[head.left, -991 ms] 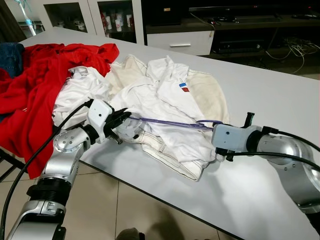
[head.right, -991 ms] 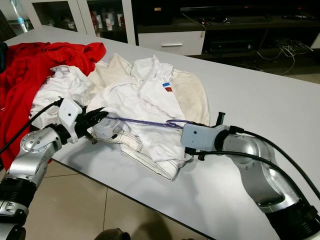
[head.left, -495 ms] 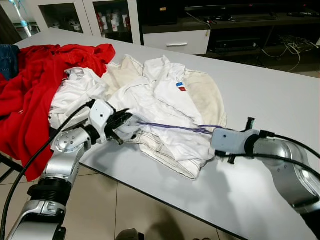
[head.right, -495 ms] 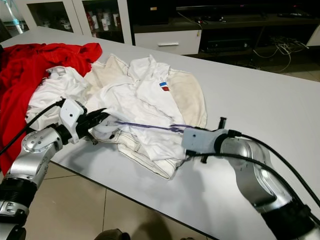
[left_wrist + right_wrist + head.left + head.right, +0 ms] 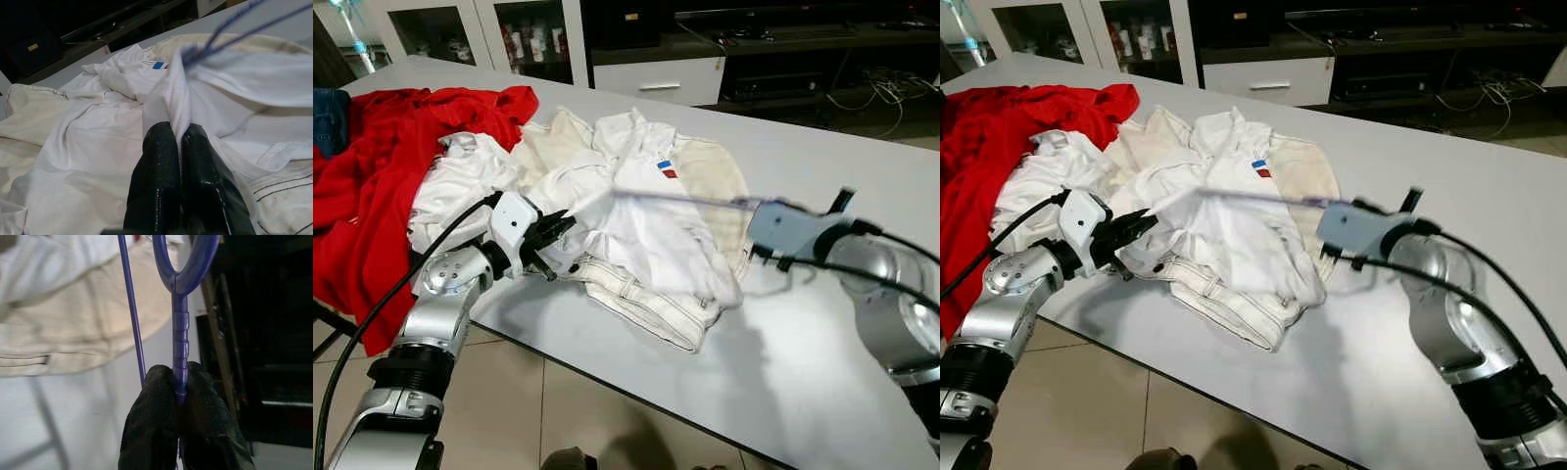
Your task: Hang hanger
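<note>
1. Far left of the pale grey desk (image 5: 803, 372) there's a crumpled red fabric garment (image 5: 372, 186) spilling over the edge, partly cut off by the frame. A bit of blue cloth (image 5: 328, 106) peeks in behind it; can't tell what that is.
2. Left gripper (image 5: 551, 243) sits over the left side of the clothes, jaws clamped tight on a fold of the white cotton shirt (image 5: 646, 230). In the left wrist view the cloth runs up between the two black fingers (image 5: 156, 171).
3. The middle is a heap of white and cream clothes (image 5: 705, 181). Hard to say where one piece ends and another starts.
4. The thin purple plastic hanger (image 5: 181, 308) is up off the desk, running from inside the white shirt over to the right. It's motion-blurred in the head views, and one end of it is hidden under the cloth.
5. Right gripper (image 5: 180, 382) is raised above the desk, jaws pinched shut on the hanger's ridged neck just below the hook loop, which is cut off at the top.
</note>
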`<state>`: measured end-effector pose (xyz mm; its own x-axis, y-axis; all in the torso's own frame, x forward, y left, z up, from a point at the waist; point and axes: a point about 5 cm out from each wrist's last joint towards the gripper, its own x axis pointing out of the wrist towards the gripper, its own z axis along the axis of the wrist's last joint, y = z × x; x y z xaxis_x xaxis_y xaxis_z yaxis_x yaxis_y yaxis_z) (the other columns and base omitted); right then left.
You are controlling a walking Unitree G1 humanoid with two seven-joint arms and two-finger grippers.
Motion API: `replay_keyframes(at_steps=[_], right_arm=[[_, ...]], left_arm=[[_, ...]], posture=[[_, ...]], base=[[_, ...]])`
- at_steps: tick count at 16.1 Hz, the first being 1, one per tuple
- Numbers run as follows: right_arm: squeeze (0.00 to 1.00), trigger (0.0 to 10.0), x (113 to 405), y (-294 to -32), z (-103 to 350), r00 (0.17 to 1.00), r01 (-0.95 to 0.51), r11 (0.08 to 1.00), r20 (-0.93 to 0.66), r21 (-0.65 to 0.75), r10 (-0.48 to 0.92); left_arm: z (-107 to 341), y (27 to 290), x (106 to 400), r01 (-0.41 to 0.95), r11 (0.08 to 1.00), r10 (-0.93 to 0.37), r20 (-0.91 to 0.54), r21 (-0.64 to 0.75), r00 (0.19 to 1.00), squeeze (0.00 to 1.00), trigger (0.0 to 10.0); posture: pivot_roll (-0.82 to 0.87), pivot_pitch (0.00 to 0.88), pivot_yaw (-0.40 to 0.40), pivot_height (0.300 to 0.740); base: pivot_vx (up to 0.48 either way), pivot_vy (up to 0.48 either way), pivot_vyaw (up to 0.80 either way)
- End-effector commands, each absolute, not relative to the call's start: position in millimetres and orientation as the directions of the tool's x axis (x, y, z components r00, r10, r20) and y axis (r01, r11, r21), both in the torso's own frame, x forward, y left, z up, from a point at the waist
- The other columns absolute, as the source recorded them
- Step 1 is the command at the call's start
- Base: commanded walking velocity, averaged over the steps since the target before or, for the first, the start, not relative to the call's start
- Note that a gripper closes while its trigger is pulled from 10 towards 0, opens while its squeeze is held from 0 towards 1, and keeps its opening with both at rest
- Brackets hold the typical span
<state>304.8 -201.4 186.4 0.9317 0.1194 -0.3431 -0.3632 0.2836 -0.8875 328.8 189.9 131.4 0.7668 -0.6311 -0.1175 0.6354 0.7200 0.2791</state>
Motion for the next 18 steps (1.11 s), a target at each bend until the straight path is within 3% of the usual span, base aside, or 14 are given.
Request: replay_keyframes(at_steps=[1,5,6,7,15,18], right_arm=[[0.00,10.0,308.1,-207.9,193.8,0.950,-0.311,0.294,-0.302,-0.904,0.079],[0.00,10.0,305.5,-208.7,201.6,0.954,-0.300,0.343,-0.282,-0.890,0.103],[0.00,10.0,292.6,-202.9,201.0,0.910,-0.414,0.384,-0.360,-0.826,0.206],[0.00,10.0,289.3,-202.1,201.0,0.898,-0.438,0.385,-0.377,-0.812,0.226],[0.00,10.0,246.1,-197.6,198.1,0.732,-0.668,0.288,-0.536,-0.687,0.420],[0.00,10.0,245.0,-196.0,190.8,0.715,-0.686,0.250,-0.569,-0.683,0.407]], left_arm=[[138.0,188.9,330.2,0.638,0.704,-0.641,-0.108,0.312,0.760,0.00,10.0],[137.7,188.1,330.2,0.641,0.701,-0.645,-0.108,0.313,0.757,0.00,10.0],[137.8,187.9,330.2,0.643,0.699,-0.646,-0.109,0.314,0.755,0.00,10.0],[137.9,187.9,330.0,0.643,0.698,-0.647,-0.109,0.314,0.755,0.00,10.0],[138.3,186.6,331.8,0.654,0.687,-0.656,-0.116,0.317,0.746,0.00,10.0],[139.1,186.2,332.6,0.653,0.687,-0.656,-0.114,0.319,0.746,0.00,10.0]], posture=[[0.13,0.017,0.078,0.740],[0.13,0.018,0.080,0.740],[0.13,0.021,0.081,0.740],[0.13,0.022,0.083,0.740],[0.11,0.024,0.096,0.740],[0.11,0.021,0.093,0.740]], base=[[0.000,0.000,0.00],[0.000,0.000,0.00],[0.000,0.000,0.00],[0.000,0.000,0.00],[0.000,0.000,0.00],[0.000,0.000,0.00]])
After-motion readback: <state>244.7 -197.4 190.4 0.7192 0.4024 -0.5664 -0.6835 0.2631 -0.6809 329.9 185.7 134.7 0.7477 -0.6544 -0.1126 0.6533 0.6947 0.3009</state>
